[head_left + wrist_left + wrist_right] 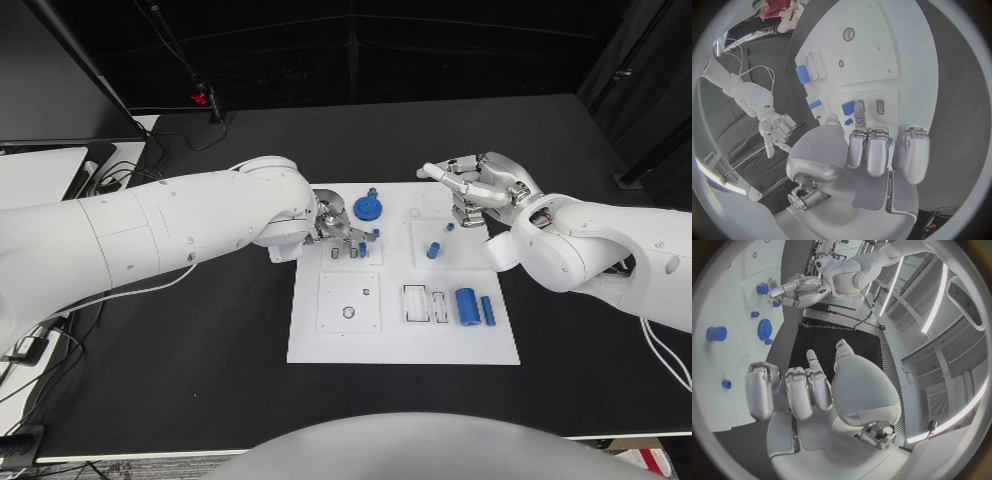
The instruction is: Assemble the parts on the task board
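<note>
White task board w/ 1 blue gear, left hand & right hand both released.

You will find no writing, label, brand, number or sign that can be read in any of these views. The task board carries only outlines and recesses, with no lettering you can make out on its white surface, and the blue parts on it are plain. The arm casings and both hands bear no marks you can read. A small red glow sits at the far edge of the worktop, but it is too small for you to tell whether it shows any character.
</note>
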Motion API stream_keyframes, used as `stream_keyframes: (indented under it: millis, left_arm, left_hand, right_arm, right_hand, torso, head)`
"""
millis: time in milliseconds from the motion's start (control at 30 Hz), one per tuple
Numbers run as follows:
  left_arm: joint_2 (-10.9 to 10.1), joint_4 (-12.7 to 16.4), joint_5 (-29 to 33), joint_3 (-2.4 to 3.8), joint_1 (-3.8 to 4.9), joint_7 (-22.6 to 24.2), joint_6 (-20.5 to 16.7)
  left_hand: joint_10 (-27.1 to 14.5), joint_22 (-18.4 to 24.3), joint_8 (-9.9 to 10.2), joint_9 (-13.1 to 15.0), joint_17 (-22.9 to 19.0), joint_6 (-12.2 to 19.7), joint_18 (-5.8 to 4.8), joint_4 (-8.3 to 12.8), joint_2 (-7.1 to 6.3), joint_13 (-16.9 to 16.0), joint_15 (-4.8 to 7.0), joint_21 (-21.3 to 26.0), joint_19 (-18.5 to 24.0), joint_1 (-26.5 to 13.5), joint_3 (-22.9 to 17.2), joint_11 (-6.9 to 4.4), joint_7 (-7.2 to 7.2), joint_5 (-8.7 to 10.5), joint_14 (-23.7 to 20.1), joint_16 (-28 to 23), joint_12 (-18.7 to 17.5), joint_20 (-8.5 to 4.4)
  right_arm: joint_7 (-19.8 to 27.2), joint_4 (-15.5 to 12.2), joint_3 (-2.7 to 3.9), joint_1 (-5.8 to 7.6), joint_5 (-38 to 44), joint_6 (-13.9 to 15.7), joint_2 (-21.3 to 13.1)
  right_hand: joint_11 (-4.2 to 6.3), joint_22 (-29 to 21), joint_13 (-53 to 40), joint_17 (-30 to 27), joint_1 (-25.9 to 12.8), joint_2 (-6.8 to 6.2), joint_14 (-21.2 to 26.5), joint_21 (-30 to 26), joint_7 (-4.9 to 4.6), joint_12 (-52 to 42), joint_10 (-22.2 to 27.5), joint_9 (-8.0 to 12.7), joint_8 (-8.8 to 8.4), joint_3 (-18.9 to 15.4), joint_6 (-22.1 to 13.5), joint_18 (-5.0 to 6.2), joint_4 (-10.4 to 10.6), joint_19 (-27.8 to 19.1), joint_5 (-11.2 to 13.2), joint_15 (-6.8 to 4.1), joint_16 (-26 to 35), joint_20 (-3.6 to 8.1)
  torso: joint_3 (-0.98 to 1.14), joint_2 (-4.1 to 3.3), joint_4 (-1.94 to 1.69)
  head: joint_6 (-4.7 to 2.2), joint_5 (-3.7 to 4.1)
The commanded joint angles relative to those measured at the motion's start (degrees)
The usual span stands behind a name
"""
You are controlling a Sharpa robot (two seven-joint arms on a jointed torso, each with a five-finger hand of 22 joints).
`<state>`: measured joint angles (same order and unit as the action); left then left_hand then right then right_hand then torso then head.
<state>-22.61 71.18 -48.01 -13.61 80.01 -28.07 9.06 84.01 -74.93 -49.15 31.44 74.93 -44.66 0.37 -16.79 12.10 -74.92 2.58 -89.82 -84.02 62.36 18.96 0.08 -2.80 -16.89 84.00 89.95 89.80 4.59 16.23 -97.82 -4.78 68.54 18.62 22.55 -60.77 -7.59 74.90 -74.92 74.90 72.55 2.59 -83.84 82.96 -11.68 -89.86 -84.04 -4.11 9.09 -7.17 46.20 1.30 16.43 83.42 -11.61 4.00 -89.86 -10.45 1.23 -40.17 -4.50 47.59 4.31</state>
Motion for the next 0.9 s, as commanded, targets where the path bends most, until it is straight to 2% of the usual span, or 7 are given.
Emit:
stream_keyframes:
  millis: [33,367,900]
  left_arm:
    - [0.37,-0.21,-0.26,0.06,0.0,-0.85,1.19]
    - [1.49,-0.99,-0.26,0.06,-0.22,-1.32,1.51]
    - [2.39,-1.6,-0.26,0.07,-0.44,-1.97,1.36]
  left_hand:
    - [5.99,-15.07,0.4,0.15,15.07,-0.45,-0.37,0.15,0.42,-15.08,0.38,-0.18,-5.98,0.42,-0.16,-0.51,-0.02,-0.45,6.0,0.05,0.2,-0.6]
    - [5.99,-15.07,2.0,0.97,15.07,-0.84,-0.37,0.2,0.77,-15.08,0.61,-0.18,-5.98,3.04,-0.54,-0.65,0.12,-1.11,6.0,0.05,0.2,-0.85]
    - [5.99,-15.07,3.7,1.94,15.07,-0.83,-0.37,0.19,1.31,-15.08,0.66,-0.18,-5.98,5.6,-1.08,-0.67,0.11,-2.22,6.0,0.05,0.2,-0.97]
  right_arm:
    - [-0.05,-0.08,0.01,0.05,-0.2,-0.5,0.11]
    - [-0.22,0.02,0.01,0.03,-0.2,-0.64,0.42]
    - [-0.34,0.21,0.01,-0.01,-0.2,-0.84,0.7]
  right_hand:
    - [-0.24,11.62,-15.08,15.1,0.51,0.13,-6.16,-0.19,-0.4,-0.14,-5.96,-0.03,0.3,-0.27,-0.42,1.03,0.06,-0.29,0.05,0.36,-0.14,-0.09]
    - [-0.25,11.6,-15.08,15.1,0.55,0.2,-6.16,-0.24,-0.41,-0.14,-5.96,-0.04,0.36,-0.32,-0.48,1.05,0.08,-0.32,0.01,0.37,-0.14,-0.1]
    - [-0.27,11.63,-15.08,15.1,0.53,0.39,-6.16,-0.19,-0.43,-0.14,-5.96,-0.04,0.47,-0.42,-0.63,1.03,0.14,-0.27,-0.06,0.38,-0.14,-0.12]
  torso:
    - [0.05,-0.04,-0.01]
    - [0.05,-0.03,0.07]
    - [0.07,-0.04,-0.1]
  head:
    - [0.05,0.07]
    - [0.23,0.24]
    - [0.51,0.53]
